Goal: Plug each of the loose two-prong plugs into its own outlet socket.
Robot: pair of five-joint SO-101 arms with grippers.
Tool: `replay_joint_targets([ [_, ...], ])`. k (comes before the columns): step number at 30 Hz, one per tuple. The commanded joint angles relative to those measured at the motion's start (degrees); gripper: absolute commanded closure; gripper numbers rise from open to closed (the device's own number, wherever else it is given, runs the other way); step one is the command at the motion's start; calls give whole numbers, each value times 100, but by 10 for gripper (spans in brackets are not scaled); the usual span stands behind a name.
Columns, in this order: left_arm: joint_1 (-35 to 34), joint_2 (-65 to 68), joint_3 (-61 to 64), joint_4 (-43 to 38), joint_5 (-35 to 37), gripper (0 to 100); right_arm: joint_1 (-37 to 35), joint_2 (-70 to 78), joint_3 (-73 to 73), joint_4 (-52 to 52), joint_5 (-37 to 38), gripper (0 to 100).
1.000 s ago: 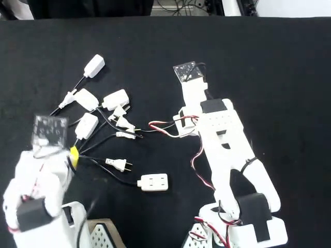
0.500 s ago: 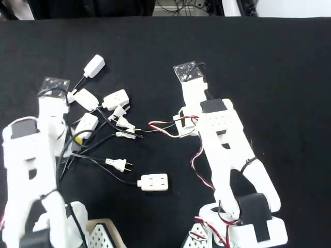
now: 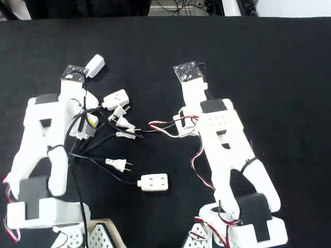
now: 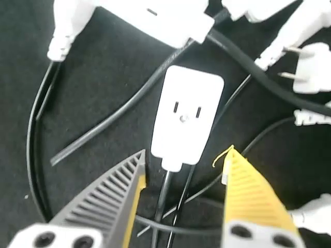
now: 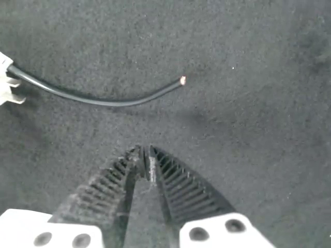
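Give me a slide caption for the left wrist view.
Open left tool poised over a white rectangular plastic outlet socket among black cords.

plugs [image 3: 118,165]: white 2-prong, loose, lying flat | sockets [image 3: 153,182]: white, unplugged, scattered among plugs

Left gripper [image 4: 184,156] spread wide, grey and yellow fingertips flanking cord end of white socket [image 4: 187,111], face up on black cloth [image 4: 93,77]. Two-prong plug [image 4: 310,64] near socket. Black cords [image 4: 103,129] tangled around.
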Motion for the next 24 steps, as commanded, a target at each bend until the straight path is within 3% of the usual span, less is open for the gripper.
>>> replay_joint_targets([
  [1,119,70,-303,-229,53,762,114,-22,-31,-9,44,986],
  [12,549,-642,207,-615,431,762,132,13,-31,-79,44,986],
  [16,567,-360,409,-1477,422,762,132,-4,-31,-79,44,986],
  [24,558,545,145,-1503,-132,762,132,-13,-31,-79,44,986],
])
